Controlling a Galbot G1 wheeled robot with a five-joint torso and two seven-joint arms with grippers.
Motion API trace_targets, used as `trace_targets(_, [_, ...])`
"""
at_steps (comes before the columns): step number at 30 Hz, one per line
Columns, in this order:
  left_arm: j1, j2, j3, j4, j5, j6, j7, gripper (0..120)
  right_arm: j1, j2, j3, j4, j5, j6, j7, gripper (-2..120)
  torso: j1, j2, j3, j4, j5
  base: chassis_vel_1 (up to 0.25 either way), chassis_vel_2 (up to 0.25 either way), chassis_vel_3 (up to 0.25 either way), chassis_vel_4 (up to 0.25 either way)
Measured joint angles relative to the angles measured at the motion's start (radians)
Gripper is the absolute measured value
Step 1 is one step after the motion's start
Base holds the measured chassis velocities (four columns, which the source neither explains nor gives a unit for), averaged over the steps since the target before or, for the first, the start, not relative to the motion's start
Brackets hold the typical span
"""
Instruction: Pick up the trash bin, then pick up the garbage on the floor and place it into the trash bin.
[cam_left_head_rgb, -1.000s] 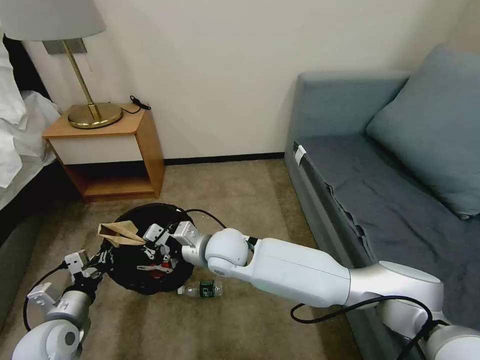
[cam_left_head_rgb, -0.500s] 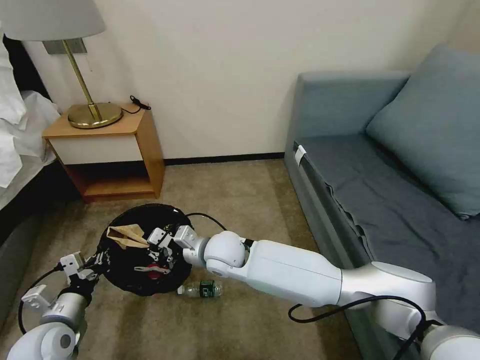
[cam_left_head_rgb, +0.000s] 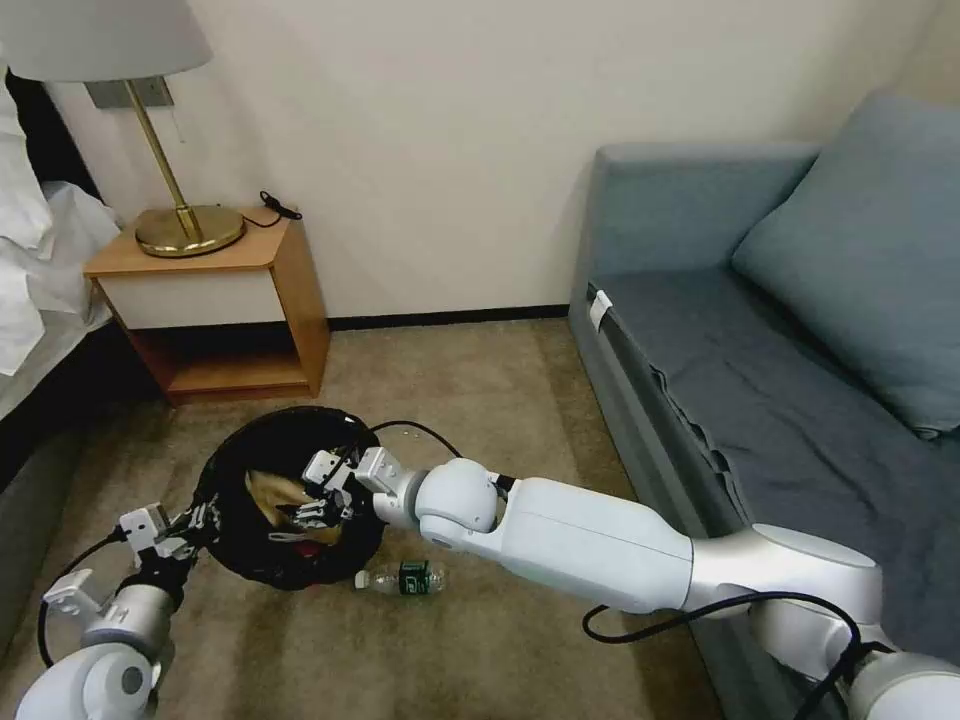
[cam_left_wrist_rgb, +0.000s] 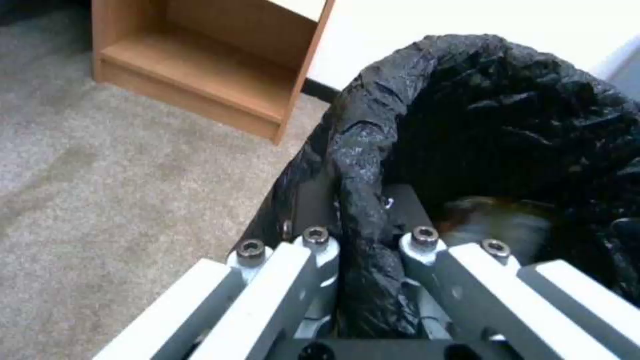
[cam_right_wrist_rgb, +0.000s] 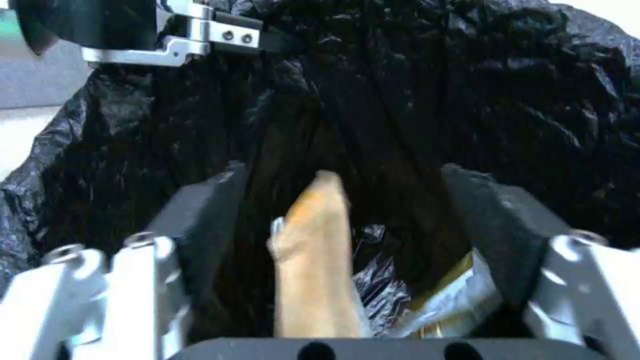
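The bin (cam_left_head_rgb: 285, 500) is held tilted just above the carpet (cam_left_head_rgb: 470, 400), in front of the nightstand (cam_left_head_rgb: 215, 300) and left of the sofa (cam_left_head_rgb: 700, 400). Its black bag lining faces up toward the head camera.

The left gripper (cam_left_head_rgb: 195, 522) holds the bin at its left rim. In the left wrist view, the left gripper (cam_left_wrist_rgb: 363, 250) has one finger (cam_left_wrist_rgb: 313, 240) outside the rim and the other inside, pinching the bag-covered rim (cam_left_wrist_rgb: 363, 165) between them.

The right arm (cam_left_head_rgb: 600, 545) reaches across from the right side, and the right gripper (cam_left_head_rgb: 325, 490) is over the bin's mouth, inside its rim. In the right wrist view, the right gripper (cam_right_wrist_rgb: 343, 200) has its fingers (cam_right_wrist_rgb: 207, 200) spread wide apart, touching nothing. Between them, but free of both pads, is the tan cardboard (cam_right_wrist_rgb: 313, 250), blurred, with the black bag (cam_right_wrist_rgb: 467, 100) behind it. Beside the cardboard, deeper in the bin, lies a yellow-silver wrapper (cam_right_wrist_rgb: 453, 300). The head view shows the cardboard (cam_left_head_rgb: 275, 490) inside the bin, just left of the right gripper.

The bottle (cam_left_head_rgb: 405, 578) with the green label lies on its side on the carpet, just outside the bin's lower right edge and under the right arm's wrist.

A brass lamp (cam_left_head_rgb: 185, 225) stands on the nightstand top. A grey cushion (cam_left_head_rgb: 870, 250) leans at the sofa's back right corner.
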Motion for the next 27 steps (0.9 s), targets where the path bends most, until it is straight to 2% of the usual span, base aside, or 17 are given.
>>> trace_targets(2, [-0.001,0.000,0.000,0.000,0.000,0.000,0.000,5,0.000,0.001,0.000,-0.001,0.000,0.000,0.000,85,0.000,0.000,0.000,0.0000,0.0000,0.000,0.000,0.000,0.000])
trace_targets(5, [-0.003,0.002,-0.003,0.005,-0.003,0.000,0.000,5,-0.001,0.002,0.000,-0.006,-0.004,0.004,-0.001,98,0.000,0.000,0.000,-0.0001,0.0000,0.000,0.000,0.000,0.000])
trace_targets(14, [-0.006,0.010,-0.017,0.021,-0.009,-0.002,0.000,5,0.003,0.002,0.024,-0.013,-0.029,0.022,-0.015,100,0.000,0.000,0.000,-0.0001,0.0000,0.000,0.000,0.000,0.000])
trace_targets(24, [-0.002,0.044,-0.098,0.095,-0.001,-0.024,0.012,5,0.007,-0.046,0.087,-0.035,-0.052,0.052,-0.052,100,0.000,0.000,0.000,0.0000,0.0000,0.000,0.000,0.000,0.000])
trace_targets(27, [-0.003,0.046,-0.113,0.115,0.006,-0.031,-0.011,5,-0.001,-0.066,0.086,-0.062,-0.053,0.061,-0.072,100,0.000,0.000,0.000,-0.0001,-0.0001,0.000,0.000,0.000,0.000])
